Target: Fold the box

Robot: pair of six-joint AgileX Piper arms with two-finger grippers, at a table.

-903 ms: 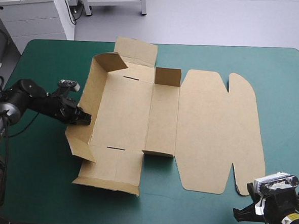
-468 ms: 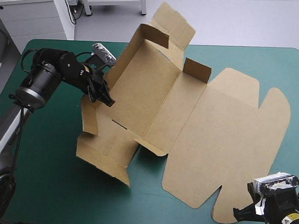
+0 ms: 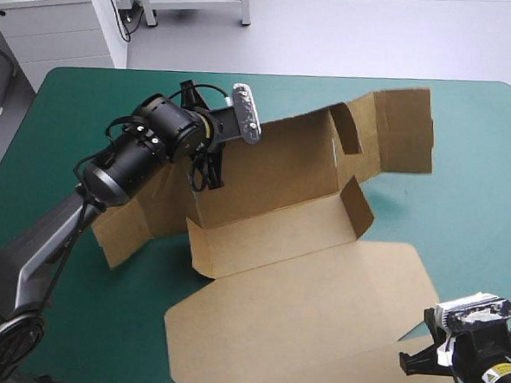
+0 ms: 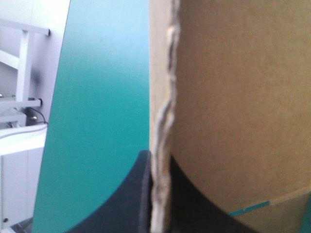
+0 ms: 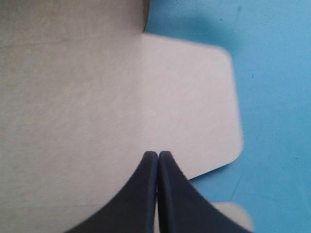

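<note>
I am pinching a wall of the box [image 3: 274, 171] between my left fingers [image 4: 131, 199]; my right fingers [image 5: 143, 194] are pressed together, empty. I am swinging the box round at mid-table [image 3: 100, 321], bringing its lid [image 3: 317, 317] under the right fingers and its walls up for tucking.

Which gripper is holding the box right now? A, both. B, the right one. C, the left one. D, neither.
C: the left gripper pinches a raised edge of the box, while the right gripper is shut with no board between its fingers.
</note>
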